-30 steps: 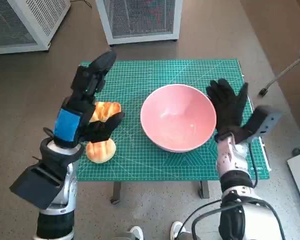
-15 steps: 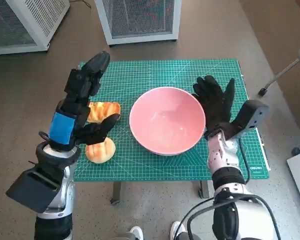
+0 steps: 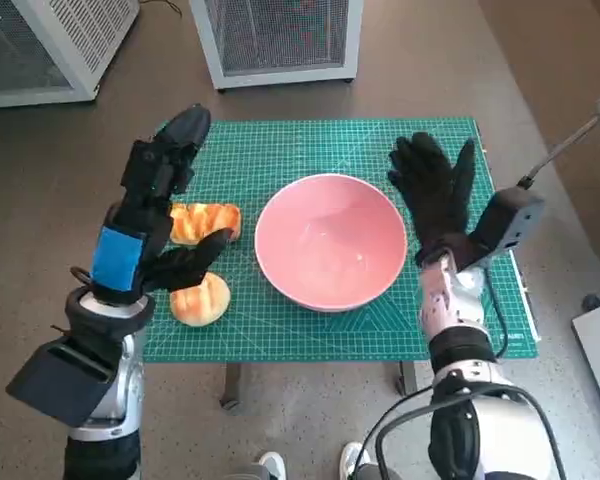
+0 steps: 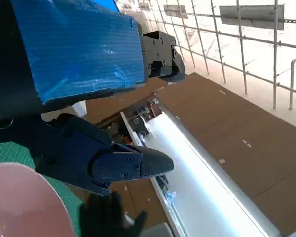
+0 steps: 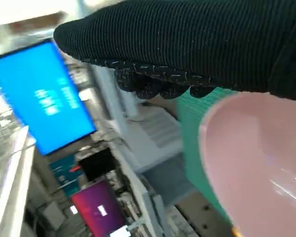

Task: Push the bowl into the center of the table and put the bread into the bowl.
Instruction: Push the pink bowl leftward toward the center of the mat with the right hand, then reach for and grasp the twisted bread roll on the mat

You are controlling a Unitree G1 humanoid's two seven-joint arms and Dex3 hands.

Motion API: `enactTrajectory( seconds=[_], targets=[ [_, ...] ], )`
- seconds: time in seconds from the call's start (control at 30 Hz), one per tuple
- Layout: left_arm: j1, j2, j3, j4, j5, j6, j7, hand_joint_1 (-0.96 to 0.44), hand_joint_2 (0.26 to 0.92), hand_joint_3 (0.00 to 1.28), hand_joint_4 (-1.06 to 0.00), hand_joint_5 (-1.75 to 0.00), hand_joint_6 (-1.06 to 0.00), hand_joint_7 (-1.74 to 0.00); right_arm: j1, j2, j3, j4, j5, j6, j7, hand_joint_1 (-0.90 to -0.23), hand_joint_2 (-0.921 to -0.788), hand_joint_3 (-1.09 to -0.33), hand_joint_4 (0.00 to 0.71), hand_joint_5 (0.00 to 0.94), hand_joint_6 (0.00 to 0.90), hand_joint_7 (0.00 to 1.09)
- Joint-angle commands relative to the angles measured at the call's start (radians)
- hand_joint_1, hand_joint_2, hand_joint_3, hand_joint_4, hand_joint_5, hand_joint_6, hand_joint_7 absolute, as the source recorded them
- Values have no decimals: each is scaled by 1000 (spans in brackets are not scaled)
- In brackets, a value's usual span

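hovering my left robot hand (image 3: 150, 215), fingers spread and empty, right over the bread (image 3: 202, 262) (nearer than my open right robot hand (image 3: 435, 195)); pink bowl (image 3: 330, 240) sits mid-tabletop (image 3: 280, 335), beside the bread.

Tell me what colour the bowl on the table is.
The bowl is plain pink, inside and out. It shows best in the head view.

Head camera: steeply downward, overlooking the whole surface (image 3: 280, 330) and both arms. Left wrist camera: close behind the left robot hand (image 4: 79, 64), tilted up into the room. Right wrist camera: close behind the right robot hand (image 5: 187, 49); all views share the pink bowl (image 3: 330, 241).
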Motion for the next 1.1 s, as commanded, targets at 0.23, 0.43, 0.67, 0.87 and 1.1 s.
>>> enactTrajectory(
  seconds=[0.23, 0.43, 0.67, 0.87, 1.1],
  targets=[
    [-22, 19, 34, 17, -12, 6, 8, -535, 921, 368, -216, -19, -77, -409, 18, -9, 50, -167, 13, -224, 175, -495, -921, -653, 274, 20, 46, 530],
    [-45, 40, 49, 32, 4, 11, 11, -550, 921, 364, -218, -15, -85, -393, 73, 6, 89, -354, 61, -279, 278, -520, -921, -637, 312, 29, 52, 573],
    [-74, 257, 41, 21, 251, 164, -41, -575, 921, 305, -146, -5, -45, -348, 181, 6, 159, -628, 138, -258, 382, -533, -921, -622, 346, 34, 48, 625],
    [-113, 377, 4, -82, 306, 487, -203, -523, 895, 74, -55, -2, -53, -266, 239, 10, 188, -744, 145, -217, 361, -528, -921, -611, 346, 30, 42, 641],
    [-182, 444, -86, -136, 386, 781, -312, -157, 741, 10, -35, -3, -142, -151, 279, 15, 204, -825, 144, -191, 343, -524, -921, -585, 352, 29, 35, 648]
  ],
)
